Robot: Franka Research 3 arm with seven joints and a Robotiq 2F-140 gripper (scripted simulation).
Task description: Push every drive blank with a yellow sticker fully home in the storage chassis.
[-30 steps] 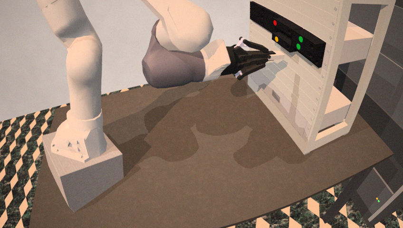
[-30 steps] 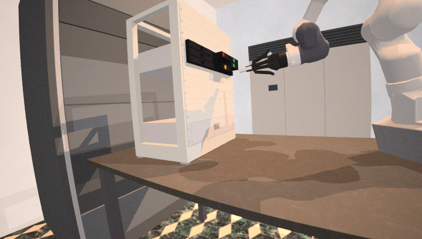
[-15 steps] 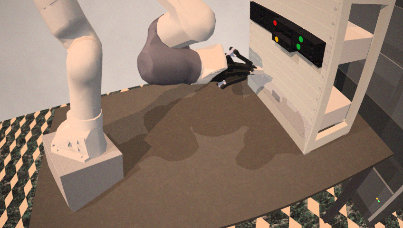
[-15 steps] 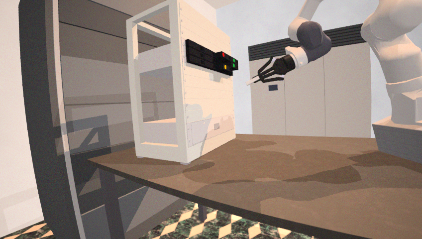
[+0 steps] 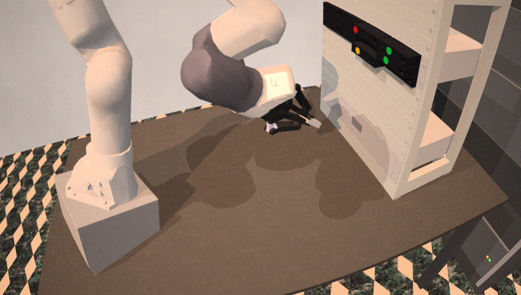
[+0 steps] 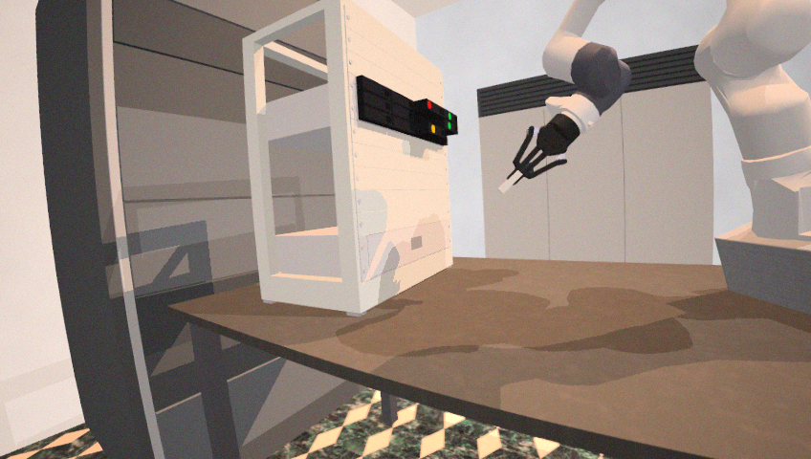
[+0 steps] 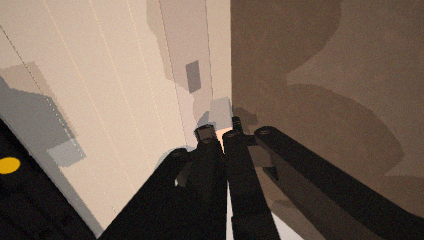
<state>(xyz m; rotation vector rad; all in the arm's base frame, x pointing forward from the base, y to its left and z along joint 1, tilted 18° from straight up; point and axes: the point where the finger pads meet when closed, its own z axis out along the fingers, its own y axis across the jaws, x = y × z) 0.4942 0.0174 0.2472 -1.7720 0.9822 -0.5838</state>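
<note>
The cream rack [image 5: 394, 98] stands at the right of the table, with the black storage chassis [image 5: 371, 42] high on its front. Four blanks stand out of it: one with a red sticker [image 5: 355, 29], one with a yellow sticker [image 5: 357, 51] and two with green stickers [image 5: 388, 50] [image 5: 385, 60]. The yellow sticker also shows at the left edge of the wrist view [image 7: 9, 165]. My gripper [image 5: 314, 122] [image 6: 506, 185] is shut on a white blank. It hangs in the air in front of the rack, well below the chassis and apart from the rack face.
A grey cabinet [image 6: 591, 170] stands behind the table in the exterior view. A dark shelf frame [image 6: 85, 227] stands beside the rack. The robot base block [image 5: 105, 215] sits at the table's left.
</note>
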